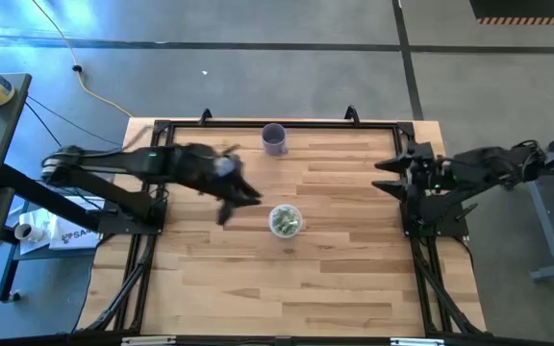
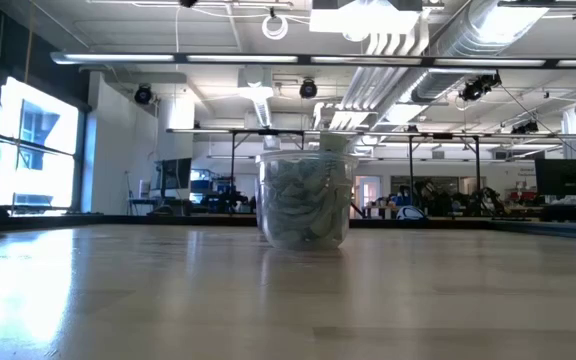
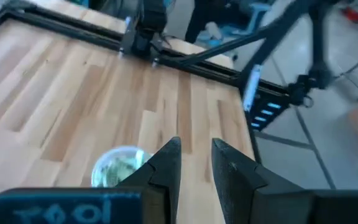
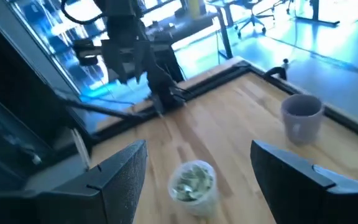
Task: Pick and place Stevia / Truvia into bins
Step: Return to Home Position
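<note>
The clear cup stands upright near the table's middle, filled with pale green and white sachets; I see no loose sachets on the wood. My left gripper hovers above the table just left of the cup, its fingers narrowly open with nothing between them. The cup shows beside those fingers in the left wrist view. My right gripper waits at the table's right side, wide open and empty, facing the cup.
An opaque purple cup stands upright near the far edge, also seen in the right wrist view. A black frame runs along the table's edges. Bare wood lies toward the near edge.
</note>
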`<state>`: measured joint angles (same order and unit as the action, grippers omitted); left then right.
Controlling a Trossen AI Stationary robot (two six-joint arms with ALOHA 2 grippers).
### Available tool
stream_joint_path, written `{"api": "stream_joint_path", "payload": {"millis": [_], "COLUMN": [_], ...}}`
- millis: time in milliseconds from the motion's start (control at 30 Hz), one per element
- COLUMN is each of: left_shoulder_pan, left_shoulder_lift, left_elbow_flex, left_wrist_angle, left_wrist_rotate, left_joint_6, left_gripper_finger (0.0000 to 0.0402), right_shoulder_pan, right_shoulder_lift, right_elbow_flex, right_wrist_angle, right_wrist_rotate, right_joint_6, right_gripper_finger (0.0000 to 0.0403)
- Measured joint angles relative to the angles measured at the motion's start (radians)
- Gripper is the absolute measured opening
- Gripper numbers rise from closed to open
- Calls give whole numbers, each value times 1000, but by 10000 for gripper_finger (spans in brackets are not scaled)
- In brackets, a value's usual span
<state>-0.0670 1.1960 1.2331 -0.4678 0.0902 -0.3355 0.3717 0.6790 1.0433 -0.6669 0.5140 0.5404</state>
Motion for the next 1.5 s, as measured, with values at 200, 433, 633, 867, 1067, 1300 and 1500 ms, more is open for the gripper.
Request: {"api": "stream_joint_path", "payload": {"millis": [200,433,633,867,1067,1300,1500], "left_shoulder_pan": [114,293,389,462,488,486,486], "left_shoulder_lift": [-294,-545,-683,-810,-899,-914,-910], "left_elbow_flex": [-314,-581,-734,-842,-884,-884,-884], "left_wrist_angle": [226,332,415,420,413,417,412], "left_wrist_rotate": [68,231,292,292,203,106,52], "left_joint_6": [32,37,29,17,-49,-101,-167], "left_gripper_finger": [124,124,124,124,124,124,124], "right_shoulder_pan": [-2,-54,-66,-66,-68,-173,-331], "right_shoulder_lift": [-94,-370,-586,-677,-674,-646,-661], "right_elbow_flex": [-350,-542,-682,-829,-1027,-1019,-1019], "right_wrist_angle": [478,591,715,748,967,841,751], "right_wrist_rotate": [-36,-56,-61,-54,-81,-241,-418], "right_joint_6": [-37,-103,-212,-144,-94,-59,-103], "right_gripper_finger": [277,277,277,277,277,277,277]}}
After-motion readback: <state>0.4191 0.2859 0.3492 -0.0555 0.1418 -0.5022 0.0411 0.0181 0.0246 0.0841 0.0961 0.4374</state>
